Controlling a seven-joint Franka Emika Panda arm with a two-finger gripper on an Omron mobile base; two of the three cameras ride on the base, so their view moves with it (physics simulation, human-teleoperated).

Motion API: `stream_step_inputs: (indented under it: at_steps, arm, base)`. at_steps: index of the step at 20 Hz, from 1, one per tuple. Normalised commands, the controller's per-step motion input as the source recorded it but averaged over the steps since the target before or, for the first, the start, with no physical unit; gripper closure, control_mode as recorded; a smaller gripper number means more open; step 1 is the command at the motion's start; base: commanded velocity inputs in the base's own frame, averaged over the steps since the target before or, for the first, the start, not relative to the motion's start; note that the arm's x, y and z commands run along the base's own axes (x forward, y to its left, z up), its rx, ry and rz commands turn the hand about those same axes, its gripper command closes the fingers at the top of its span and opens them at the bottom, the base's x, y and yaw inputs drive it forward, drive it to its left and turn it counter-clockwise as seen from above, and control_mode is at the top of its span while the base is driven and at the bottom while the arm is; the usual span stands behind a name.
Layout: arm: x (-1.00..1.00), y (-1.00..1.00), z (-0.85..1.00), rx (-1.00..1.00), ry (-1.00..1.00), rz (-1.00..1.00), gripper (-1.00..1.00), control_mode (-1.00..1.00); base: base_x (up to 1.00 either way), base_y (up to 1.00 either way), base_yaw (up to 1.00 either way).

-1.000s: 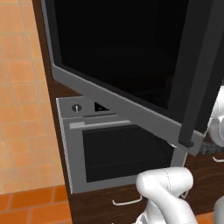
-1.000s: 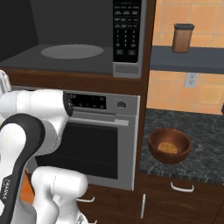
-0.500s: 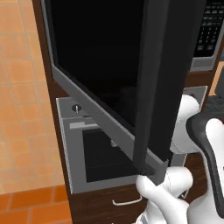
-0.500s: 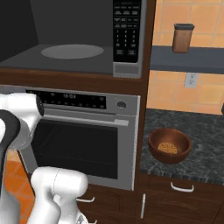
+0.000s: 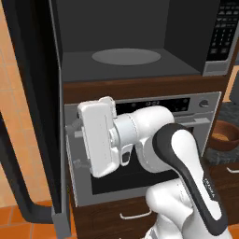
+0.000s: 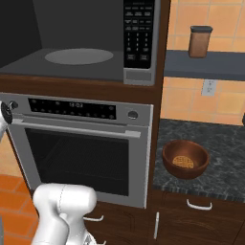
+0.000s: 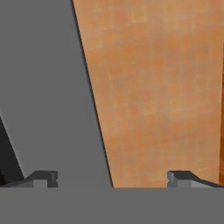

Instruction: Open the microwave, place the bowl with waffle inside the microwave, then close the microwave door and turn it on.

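Note:
The microwave [image 5: 140, 42] stands open, its round grey turntable [image 6: 79, 56] bare and its keypad [image 6: 139, 28] on the right. The microwave door [image 5: 30, 84] is swung far out to the left, nearly edge-on, with its black curved handle [image 5: 14, 182] low on the left. My gripper [image 5: 75, 145] is open beside the door's lower inner edge, in front of the oven. In the hand view, the gripper [image 7: 112, 179] holds nothing, and the door's grey face [image 7: 43, 87] lies ahead on the left. The brown bowl [image 6: 185, 159] with the waffle [image 6: 183, 161] sits on the dark counter at the right.
A steel oven [image 6: 81, 143] with a bar handle sits directly under the microwave. A brown jar [image 6: 199, 41] stands on a shelf above the speckled counter [image 6: 225, 167]. Orange tiled wall [image 7: 162, 87] lies beyond the door. Drawers with handles [image 6: 198, 206] run below the counter.
The door has swung from across the left base view to fully open at the left, uncovering the cavity. My arm has followed it leftward, mostly out of the right base view.

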Motion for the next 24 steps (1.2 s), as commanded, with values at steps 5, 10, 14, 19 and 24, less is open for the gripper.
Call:
stream_step_inputs:
  at_steps: [5,10,14,19,24]
  arm:
    - [0.0,0.39,0.0,-0.01,0.0,0.01,-1.0,-1.0]
    - [0.0,0.21,0.0,-0.03,0.0,0.0,-1.0,-1.0]
    - [0.0,-0.26,0.0,-0.05,0.0,-0.02,-1.0,-1.0]
    - [0.05,-0.96,0.0,-0.06,0.01,-0.07,-1.0,-1.0]
    - [0.36,-1.0,-0.13,-0.08,-0.05,-0.11,-1.0,-1.0]
  base:
    - [0.0,0.0,0.0]
    - [0.0,0.0,0.0]
    - [0.0,0.0,0.0]
    - [0.0,0.0,0.0]
    - [0.0,0.0,0.0]
